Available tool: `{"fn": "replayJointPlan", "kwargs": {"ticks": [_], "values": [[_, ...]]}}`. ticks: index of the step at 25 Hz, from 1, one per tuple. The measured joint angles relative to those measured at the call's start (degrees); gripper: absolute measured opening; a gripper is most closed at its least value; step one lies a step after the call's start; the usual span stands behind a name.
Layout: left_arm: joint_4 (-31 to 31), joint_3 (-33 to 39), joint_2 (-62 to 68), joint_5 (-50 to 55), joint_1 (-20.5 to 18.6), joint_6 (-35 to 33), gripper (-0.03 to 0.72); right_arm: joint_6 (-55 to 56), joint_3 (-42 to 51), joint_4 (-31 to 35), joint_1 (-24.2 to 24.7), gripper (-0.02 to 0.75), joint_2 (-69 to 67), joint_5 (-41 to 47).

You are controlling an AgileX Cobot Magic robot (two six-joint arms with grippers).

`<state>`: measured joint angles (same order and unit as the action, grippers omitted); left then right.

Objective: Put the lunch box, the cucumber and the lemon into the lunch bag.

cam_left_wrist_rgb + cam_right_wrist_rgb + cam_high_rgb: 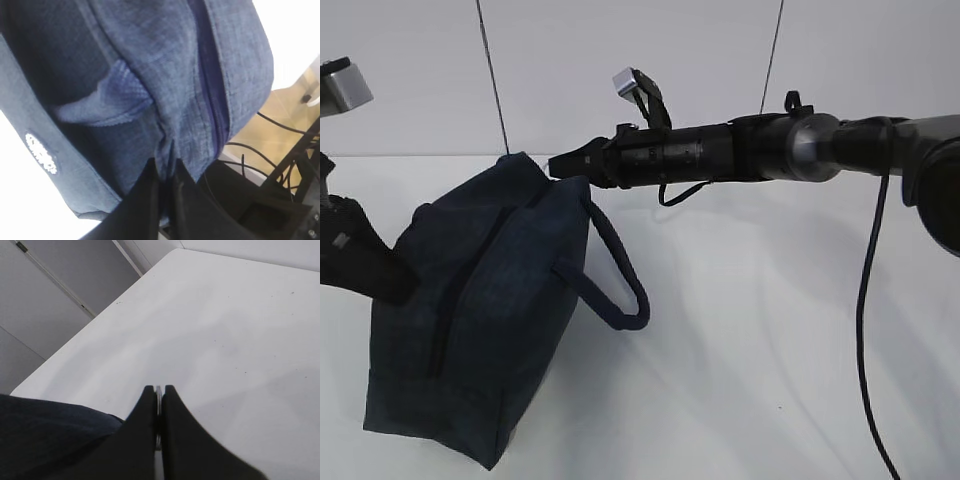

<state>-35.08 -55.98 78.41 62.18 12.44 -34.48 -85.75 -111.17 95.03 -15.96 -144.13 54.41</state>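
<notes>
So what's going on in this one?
Both arms are working on the lunch bag, which stands on the white table. The left gripper is shut on a fold of its fabric beside the zipper. The right gripper is pinched on something thin and silvery at the bag's top. No food or lunch box is visible.

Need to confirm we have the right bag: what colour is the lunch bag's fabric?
Dark navy blue, with a faint woven texture; the left wrist view shows the lunch bag best.

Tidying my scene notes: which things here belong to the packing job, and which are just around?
Job: bag; left gripper, pinching its fabric; right gripper, shut on a silver sliver, probably the zip pull. Box, cucumber, lemon: not in view.
Around: table; cable.
</notes>
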Motion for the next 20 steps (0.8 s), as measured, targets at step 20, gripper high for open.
{"fn": "replayJointPlan", "kwargs": {"ticks": [20], "values": [[0.35, 0.0, 0.0, -14.65, 0.09, 2.01, 0.269, -1.52, 0.0, -1.98, 4.03, 0.008, 4.41, 6.14]]}}
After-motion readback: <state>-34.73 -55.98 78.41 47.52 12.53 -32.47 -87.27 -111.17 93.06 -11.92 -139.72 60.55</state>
